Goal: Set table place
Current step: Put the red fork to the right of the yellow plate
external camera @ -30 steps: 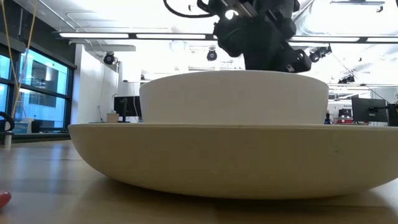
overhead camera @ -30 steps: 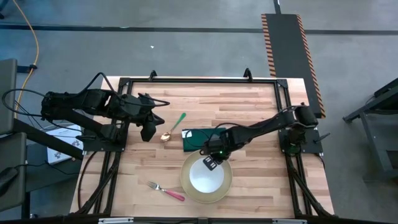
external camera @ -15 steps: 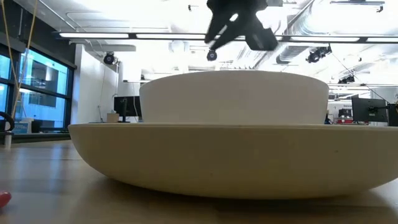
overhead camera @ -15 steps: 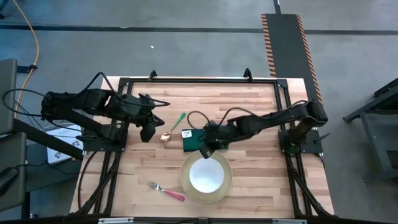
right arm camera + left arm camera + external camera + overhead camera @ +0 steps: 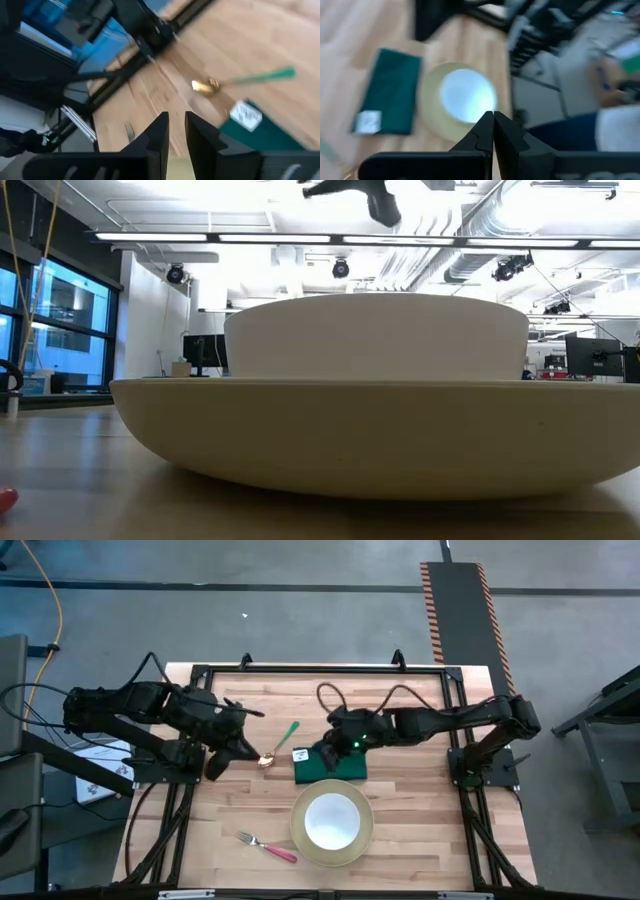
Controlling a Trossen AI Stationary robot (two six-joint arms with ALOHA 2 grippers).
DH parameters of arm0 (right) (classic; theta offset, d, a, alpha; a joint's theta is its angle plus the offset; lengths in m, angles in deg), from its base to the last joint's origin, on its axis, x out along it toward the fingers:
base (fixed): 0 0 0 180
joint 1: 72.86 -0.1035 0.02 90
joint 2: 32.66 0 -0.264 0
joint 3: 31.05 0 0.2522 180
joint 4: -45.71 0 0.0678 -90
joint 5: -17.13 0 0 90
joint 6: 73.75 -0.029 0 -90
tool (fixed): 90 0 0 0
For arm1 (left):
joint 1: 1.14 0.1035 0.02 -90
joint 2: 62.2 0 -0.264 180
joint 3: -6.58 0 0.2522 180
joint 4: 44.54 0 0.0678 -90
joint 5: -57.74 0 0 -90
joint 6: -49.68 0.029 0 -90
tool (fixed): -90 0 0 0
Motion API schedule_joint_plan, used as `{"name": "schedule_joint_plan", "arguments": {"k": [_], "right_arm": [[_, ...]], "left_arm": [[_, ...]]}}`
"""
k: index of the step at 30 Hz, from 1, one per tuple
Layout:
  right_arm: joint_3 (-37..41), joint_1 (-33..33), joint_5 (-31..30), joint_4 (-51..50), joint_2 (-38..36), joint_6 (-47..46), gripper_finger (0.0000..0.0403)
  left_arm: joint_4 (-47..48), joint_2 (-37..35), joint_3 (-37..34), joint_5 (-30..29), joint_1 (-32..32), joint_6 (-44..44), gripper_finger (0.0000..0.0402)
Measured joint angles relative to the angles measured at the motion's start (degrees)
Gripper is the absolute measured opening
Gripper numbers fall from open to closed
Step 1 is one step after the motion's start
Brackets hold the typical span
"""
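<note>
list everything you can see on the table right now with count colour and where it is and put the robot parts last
Table: one, light wood, black frame.
Plate: one, pale yellow, near front edge, centre.
Bowl: one, white, on the plate.
Napkin: one, dark green, folded, just behind the plate.
Spoon: one, gold with green handle, left of the napkin.
Fork: one, metal with pink handle, left of the plate.
Left claw: one, dark, shut, left of the spoon.
Right claw: one, dark, nearly shut, empty, over the napkin.

High view straight down over table [image 5: 400,700], low view level, close against plate [image 5: 350,430], both sharing bowl [image 5: 332,822]
</note>
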Motion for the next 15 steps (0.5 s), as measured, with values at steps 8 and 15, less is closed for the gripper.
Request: {"name": "schedule_joint_plan", "arguments": {"k": [8,15], "right_arm": [[0.00,2.55,-0.19,5.33,-6.76,9.01,0.0053],[0.00,3.37,-3.05,5.03,-15.50,14.81,0.0053]], "left_arm": [[-5.20,-0.45,-0.40,10.68,-0.02,4.22,0.0001],[-0.07,-0.37,-7.95,13.61,-1.71,3.24,0.0001]]}}
